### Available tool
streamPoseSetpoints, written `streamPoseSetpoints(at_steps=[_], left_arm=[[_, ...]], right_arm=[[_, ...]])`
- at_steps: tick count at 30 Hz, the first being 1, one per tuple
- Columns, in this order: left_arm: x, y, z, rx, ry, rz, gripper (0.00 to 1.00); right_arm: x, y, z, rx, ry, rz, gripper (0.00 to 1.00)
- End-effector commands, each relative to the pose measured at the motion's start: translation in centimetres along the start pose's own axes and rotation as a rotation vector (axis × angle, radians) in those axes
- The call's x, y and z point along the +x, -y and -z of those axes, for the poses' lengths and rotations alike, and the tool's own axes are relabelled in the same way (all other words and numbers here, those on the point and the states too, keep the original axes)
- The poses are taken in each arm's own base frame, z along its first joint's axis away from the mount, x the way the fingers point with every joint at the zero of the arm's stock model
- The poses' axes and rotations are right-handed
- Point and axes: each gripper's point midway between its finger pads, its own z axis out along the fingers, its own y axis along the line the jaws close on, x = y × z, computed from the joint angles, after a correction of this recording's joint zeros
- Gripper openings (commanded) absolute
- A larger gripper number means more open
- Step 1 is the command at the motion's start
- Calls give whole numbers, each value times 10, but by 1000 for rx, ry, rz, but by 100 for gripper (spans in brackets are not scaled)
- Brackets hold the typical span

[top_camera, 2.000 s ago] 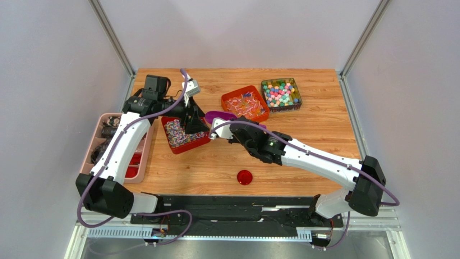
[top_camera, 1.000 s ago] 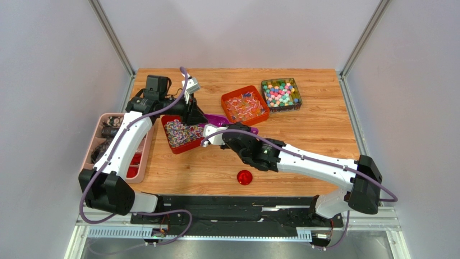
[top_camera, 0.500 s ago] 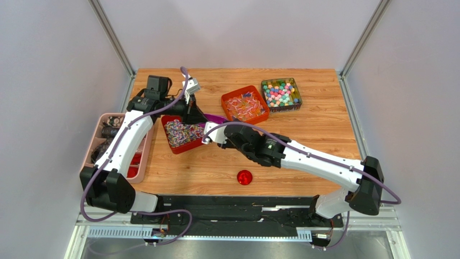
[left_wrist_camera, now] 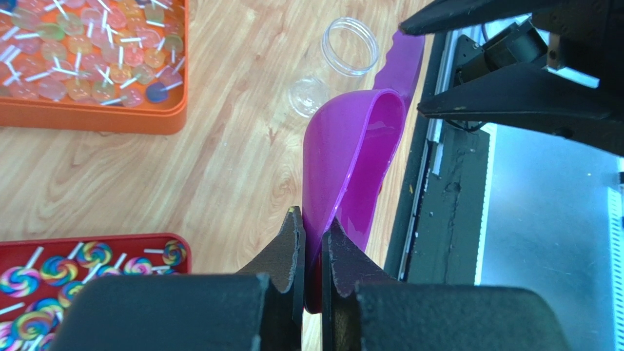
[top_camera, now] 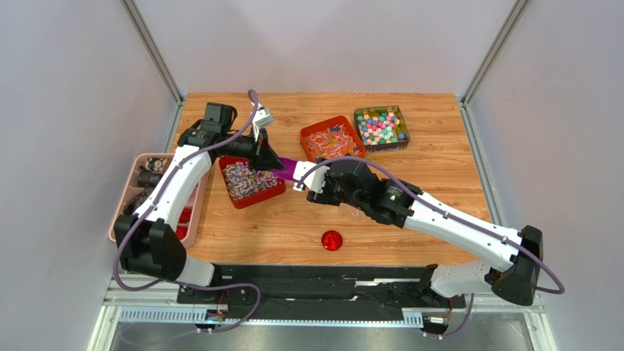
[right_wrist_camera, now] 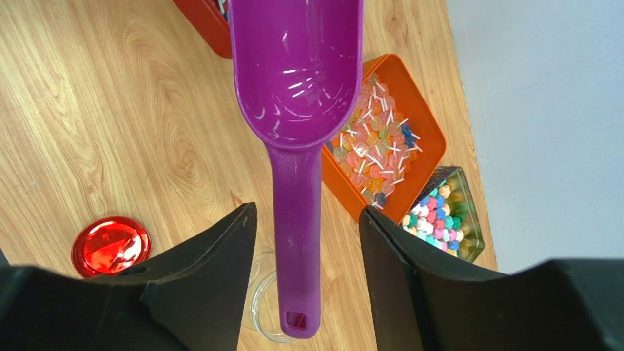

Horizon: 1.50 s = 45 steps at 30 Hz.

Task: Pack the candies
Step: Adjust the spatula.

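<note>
The left end effector (left_wrist_camera: 313,221) pinches only the rim of the purple scoop (left_wrist_camera: 351,146) while the right end effector (right_wrist_camera: 306,212) stands wide, clear of the handle, so the scoop may swivel or slip before reaching the candies (top_camera: 245,179) in the red tray (top_camera: 260,199) beside it.

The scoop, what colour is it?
The scoop is solid purple, clearest in the right wrist view.

Left pincer (left_wrist_camera: 311,219) clamped tight; right pincer (right_wrist_camera: 306,210) spread apart.
</note>
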Motion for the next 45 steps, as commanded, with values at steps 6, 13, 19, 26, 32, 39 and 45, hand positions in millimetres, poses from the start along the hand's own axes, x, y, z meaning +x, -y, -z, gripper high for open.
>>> streamPoseSetpoints(at_steps=[6, 13, 19, 26, 32, 39, 45], left_arm=[[-11, 6, -4, 94, 32, 27, 0], [-8, 4, -6, 99, 28, 43, 0], [-9, 4, -6, 100, 29, 44, 0], [-9, 5, -6, 107, 32, 46, 0], [-9, 6, -7, 109, 30, 47, 0], [-8, 6, -6, 114, 33, 47, 0], [-8, 6, -7, 119, 33, 51, 0]], right_arm=[[-19, 9, -12, 63, 90, -10, 56], [-20, 3, -27, 45, 84, -13, 52], [-19, -5, -29, 18, 84, -17, 52], [-16, -1, -37, 67, 76, -21, 44], [-15, 0, -45, 93, 79, -26, 40], [-14, 5, -46, 132, 85, -21, 33], [-18, 8, -48, 153, 110, -29, 23]])
